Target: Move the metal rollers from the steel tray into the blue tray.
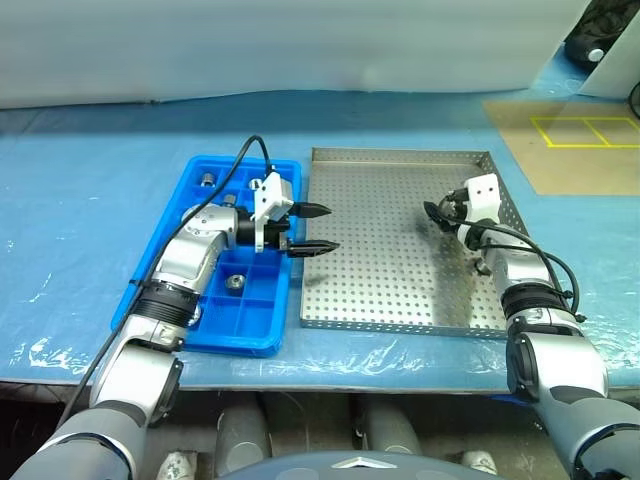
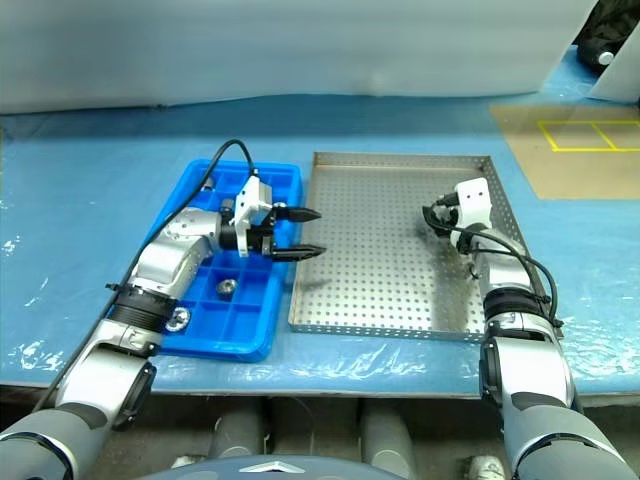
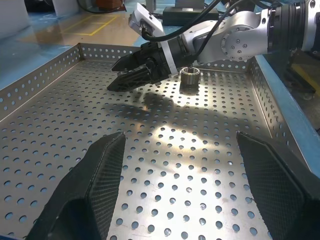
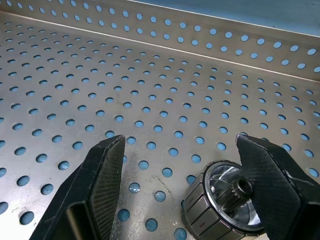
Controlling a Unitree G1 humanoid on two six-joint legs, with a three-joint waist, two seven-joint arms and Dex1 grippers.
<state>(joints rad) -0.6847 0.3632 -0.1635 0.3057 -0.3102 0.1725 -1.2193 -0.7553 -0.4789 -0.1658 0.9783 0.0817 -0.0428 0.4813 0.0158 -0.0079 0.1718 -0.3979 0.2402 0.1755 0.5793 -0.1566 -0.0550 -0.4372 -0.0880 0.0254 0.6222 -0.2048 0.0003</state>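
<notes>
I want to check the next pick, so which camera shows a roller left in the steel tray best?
The right wrist view: the metal roller sits close up between the open right gripper fingers, on the steel tray. The left wrist view shows another roller, small, beside that gripper. In the head views the right arm mostly hides it.

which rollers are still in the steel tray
The metal roller between the right gripper's open fingers, and another by the right arm's wrist; the rest already sit in blue tray compartments.
</notes>
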